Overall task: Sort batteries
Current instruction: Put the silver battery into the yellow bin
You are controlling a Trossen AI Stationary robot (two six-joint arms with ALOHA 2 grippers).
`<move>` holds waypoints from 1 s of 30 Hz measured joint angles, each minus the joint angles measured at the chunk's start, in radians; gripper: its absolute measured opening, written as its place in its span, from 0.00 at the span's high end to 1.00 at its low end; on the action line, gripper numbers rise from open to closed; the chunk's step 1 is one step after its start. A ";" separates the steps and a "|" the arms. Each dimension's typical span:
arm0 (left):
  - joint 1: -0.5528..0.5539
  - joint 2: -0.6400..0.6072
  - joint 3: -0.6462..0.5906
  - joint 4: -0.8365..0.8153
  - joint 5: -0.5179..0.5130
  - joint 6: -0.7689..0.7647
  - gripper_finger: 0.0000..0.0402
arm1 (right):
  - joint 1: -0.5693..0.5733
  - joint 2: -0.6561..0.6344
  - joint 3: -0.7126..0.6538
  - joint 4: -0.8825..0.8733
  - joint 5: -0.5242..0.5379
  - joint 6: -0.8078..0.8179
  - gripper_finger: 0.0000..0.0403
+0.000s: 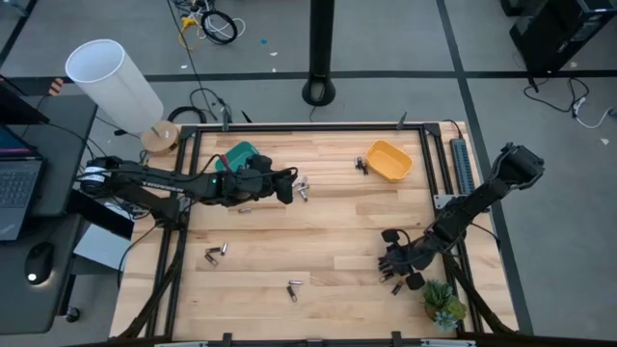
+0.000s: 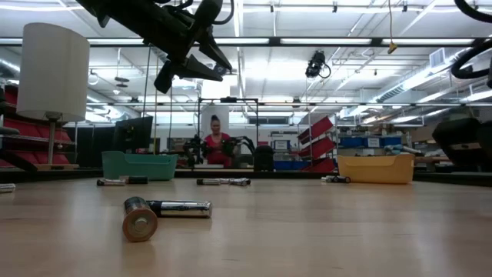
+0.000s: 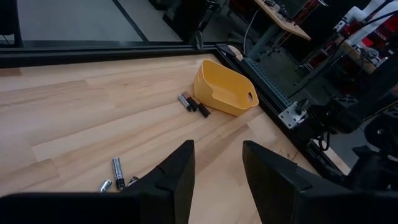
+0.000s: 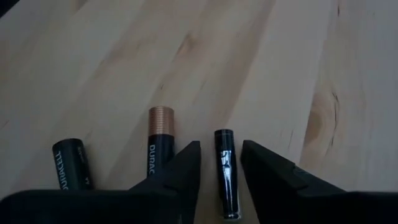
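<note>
Wooden table point(image 1: 318, 241), one teal bin point(image 1: 241, 154), one orange bin point(image 1: 388, 160), two arms

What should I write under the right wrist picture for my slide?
Right gripper open around a slim black battery on the table, two fatter batteries beside it.

Batteries lie scattered on the wooden table, all on their sides. A pair point(image 1: 216, 253) rests near the left front. One pair point(image 1: 294, 287) lies at the front centre. A dark cluster point(image 1: 362, 167) sits just beside the orange bin point(image 1: 389, 160). Several point(image 1: 303, 187) lie near the teal bin point(image 1: 241, 154). Three dark batteries point(image 4: 160, 149) lie side by side at front right; one shows a copper end.
</note>
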 joint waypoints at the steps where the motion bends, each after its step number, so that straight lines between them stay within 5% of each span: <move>1: 0.000 0.000 0.000 0.000 0.000 0.000 0.63 | -0.004 0.000 0.000 0.000 -0.003 0.000 0.68; 10: 0.000 0.000 0.000 0.001 0.000 0.006 0.63 | -0.051 0.002 0.005 -0.048 -0.047 -0.029 0.94; 30: 0.000 0.000 0.000 0.004 0.030 -0.001 0.63 | -0.207 -0.023 -0.006 -0.029 0.046 -0.102 0.94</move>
